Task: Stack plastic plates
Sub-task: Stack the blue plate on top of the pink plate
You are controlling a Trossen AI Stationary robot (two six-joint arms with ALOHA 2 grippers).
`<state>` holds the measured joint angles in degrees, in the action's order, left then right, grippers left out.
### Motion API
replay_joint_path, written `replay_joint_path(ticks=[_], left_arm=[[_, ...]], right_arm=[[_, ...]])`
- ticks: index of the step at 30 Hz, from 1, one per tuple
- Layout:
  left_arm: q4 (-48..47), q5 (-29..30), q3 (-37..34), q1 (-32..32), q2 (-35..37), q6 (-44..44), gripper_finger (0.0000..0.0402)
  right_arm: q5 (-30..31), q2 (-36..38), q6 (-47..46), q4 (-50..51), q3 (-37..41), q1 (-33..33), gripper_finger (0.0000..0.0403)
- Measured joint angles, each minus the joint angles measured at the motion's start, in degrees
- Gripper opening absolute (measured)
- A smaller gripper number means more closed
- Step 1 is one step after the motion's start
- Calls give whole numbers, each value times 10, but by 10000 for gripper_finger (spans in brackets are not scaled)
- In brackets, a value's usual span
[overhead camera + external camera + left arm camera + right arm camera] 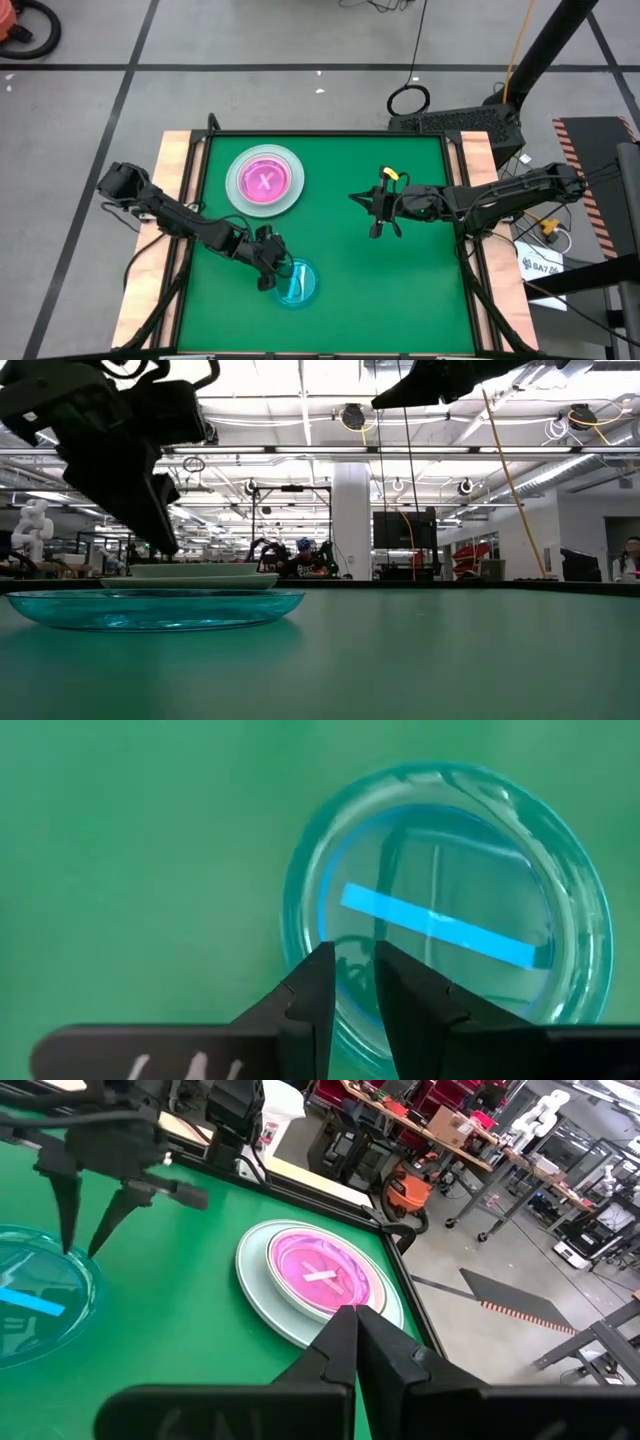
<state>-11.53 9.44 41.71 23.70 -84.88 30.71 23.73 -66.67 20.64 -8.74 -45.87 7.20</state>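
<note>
High view showed my left gripper (268, 266) at the far-left rim of the cyan plate (297, 283), fingers parted a little above that rim, not clearly clamped on it yet. That plate lay near and right of the stack (265, 180), pink on top; I judged I should pinch the thin edge squarely and lift level. My right gripper (376, 214), fingers clenched on nothing, waited right of the stack.

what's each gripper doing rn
Left gripper: slightly open above the cyan plate's rim, no clear grip.
Right gripper: shut, empty, above the mat.
</note>
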Motion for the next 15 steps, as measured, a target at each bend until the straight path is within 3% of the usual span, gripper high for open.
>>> replay_joint_path(ticks=[6, 11, 15], left_arm=[[16, -34, 0, 0, -21, 31, 142], [15, 15, 0, 0, -22, 16, 224], [19, 30, 0, 0, -22, -11, 252]], right_arm=[[0, 0, -1, 3, 0, 0, 0], [0, 0, -2, 4, 0, 0, 0], [0, 0, -2, 4, 0, 0, 0]])
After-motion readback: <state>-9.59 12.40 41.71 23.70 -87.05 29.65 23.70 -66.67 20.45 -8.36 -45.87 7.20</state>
